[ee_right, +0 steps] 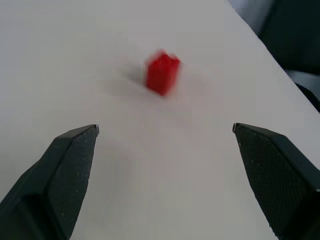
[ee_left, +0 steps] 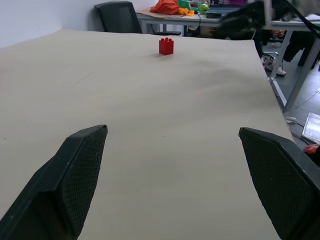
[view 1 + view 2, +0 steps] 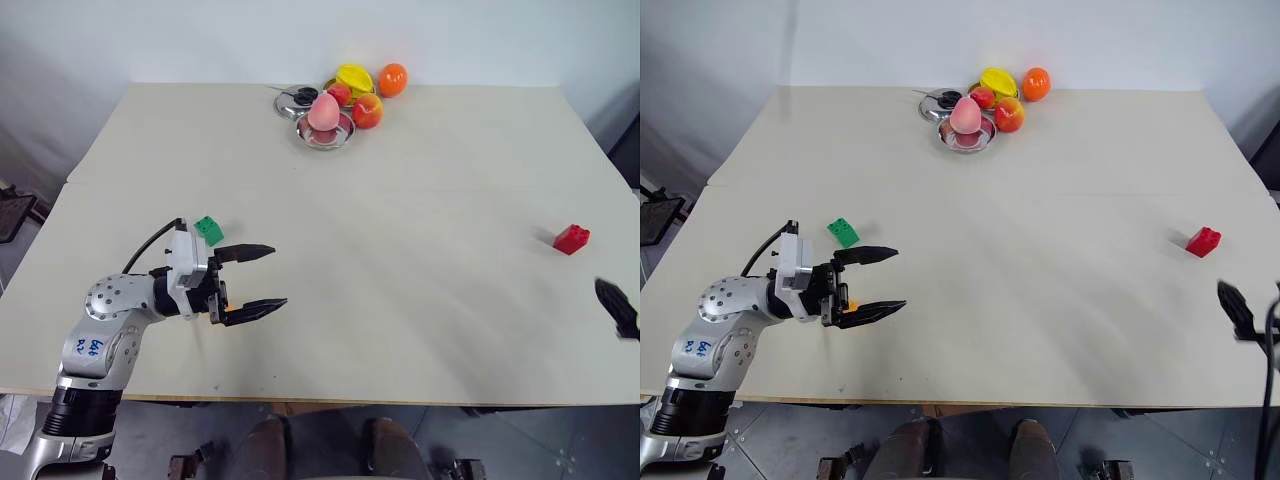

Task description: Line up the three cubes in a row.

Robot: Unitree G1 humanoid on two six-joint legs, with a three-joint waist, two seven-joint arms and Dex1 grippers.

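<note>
The left gripper (image 3: 248, 280) hovers wide open over the beige table (image 3: 400, 250), just beside the small green studded plastic cube (image 3: 208, 229). The small red studded plastic cube (image 3: 571, 239) sits well apart (near the right edge), ahead of the right gripper (image 1: 165, 131), whose jaws are spread wide and empty.

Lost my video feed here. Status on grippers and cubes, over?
Left gripper open, empty, beside green cube. Right gripper open, empty, facing red cube. Orange-yellow cube barely visible behind left gripper. Cubes not lined up; nothing between them.

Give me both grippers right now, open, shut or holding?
Left gripper: open, holding nothing.
Right gripper: open, holding nothing, with the red cube lying ahead of it.
</note>
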